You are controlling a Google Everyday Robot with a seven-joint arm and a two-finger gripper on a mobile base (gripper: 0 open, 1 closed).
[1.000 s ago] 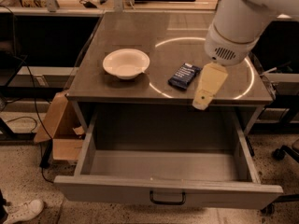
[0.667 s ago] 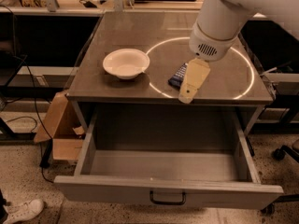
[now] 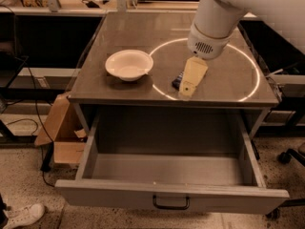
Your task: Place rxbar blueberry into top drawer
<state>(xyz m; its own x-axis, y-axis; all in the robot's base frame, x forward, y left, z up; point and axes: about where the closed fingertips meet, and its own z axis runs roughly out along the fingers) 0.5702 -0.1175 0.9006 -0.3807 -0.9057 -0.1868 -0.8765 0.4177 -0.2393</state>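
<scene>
Camera view: I am logging the rxbar blueberry as lying on the tabletop, mostly hidden, its dark edge showing on the white bowl's side of the gripper, which is hanging over it, open and not grasping it, top drawer standing open below.

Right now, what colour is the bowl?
White bowl, camera view. The gripper hangs over the rxbar blueberry.
</scene>
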